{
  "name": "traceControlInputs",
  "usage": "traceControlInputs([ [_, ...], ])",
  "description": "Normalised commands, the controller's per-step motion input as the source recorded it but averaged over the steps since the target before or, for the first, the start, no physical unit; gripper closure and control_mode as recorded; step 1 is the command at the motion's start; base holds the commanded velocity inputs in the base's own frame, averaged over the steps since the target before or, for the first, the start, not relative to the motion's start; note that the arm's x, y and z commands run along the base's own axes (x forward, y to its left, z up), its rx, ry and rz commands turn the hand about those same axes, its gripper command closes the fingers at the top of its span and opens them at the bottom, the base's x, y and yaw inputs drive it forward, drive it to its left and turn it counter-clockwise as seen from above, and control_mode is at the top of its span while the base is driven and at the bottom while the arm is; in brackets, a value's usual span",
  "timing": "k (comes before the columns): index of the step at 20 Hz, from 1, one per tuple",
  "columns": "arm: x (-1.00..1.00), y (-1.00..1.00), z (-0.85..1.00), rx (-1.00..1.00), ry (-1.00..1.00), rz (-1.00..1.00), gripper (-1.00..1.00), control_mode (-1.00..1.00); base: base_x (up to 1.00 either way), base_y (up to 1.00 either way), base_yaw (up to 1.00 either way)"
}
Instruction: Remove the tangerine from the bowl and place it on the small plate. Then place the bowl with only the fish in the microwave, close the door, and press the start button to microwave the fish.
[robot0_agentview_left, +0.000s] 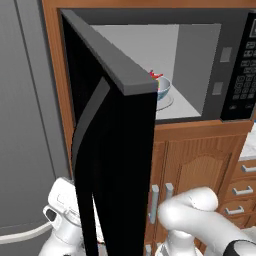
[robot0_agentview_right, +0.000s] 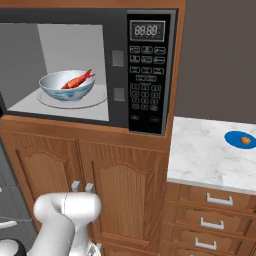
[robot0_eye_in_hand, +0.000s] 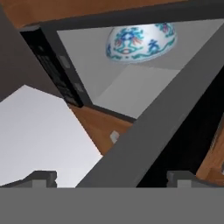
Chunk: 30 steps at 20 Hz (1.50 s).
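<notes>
Door stands half open, nearest. Gripper fingertips sit wide apart, astride its edge, released. Bowl with fish rests inside microwave; tangerine on plate. Risk: fingers slipping off, leaving the door unlatched.

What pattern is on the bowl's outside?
Blue, green and red motifs on white, clearest on the bowl in the hand view.

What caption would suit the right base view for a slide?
Fish in bowl inside the open microwave; tangerine on the small plate on the counter.
</notes>
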Motion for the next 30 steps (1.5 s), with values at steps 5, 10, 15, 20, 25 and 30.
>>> traceControlInputs([
  [5, -0.47, -0.68, 0.59, 0.33, -0.15, 0.00, -1.00, -1.00, 0.00, 0.00, 0.00],
  [10, -0.06, -0.97, 0.74, 0.39, -0.04, 0.10, -1.00, -1.00, 0.00, 0.00, 0.00],
  [15, -0.11, -1.00, 0.51, 0.52, 0.00, 0.19, -1.00, -1.00, 0.00, 0.00, 0.00],
  [20, -0.17, -1.00, 0.27, 0.53, 0.00, 0.24, -1.00, -1.00, 0.00, 0.00, 0.00],
  [25, -0.02, -1.00, 0.23, 0.47, 0.00, 0.28, -1.00, -1.00, 0.00, 0.00, 0.00],
  [30, 0.05, -0.81, 0.28, 0.40, 0.00, 0.38, -1.00, -1.00, 0.00, 0.00, 0.00],
])
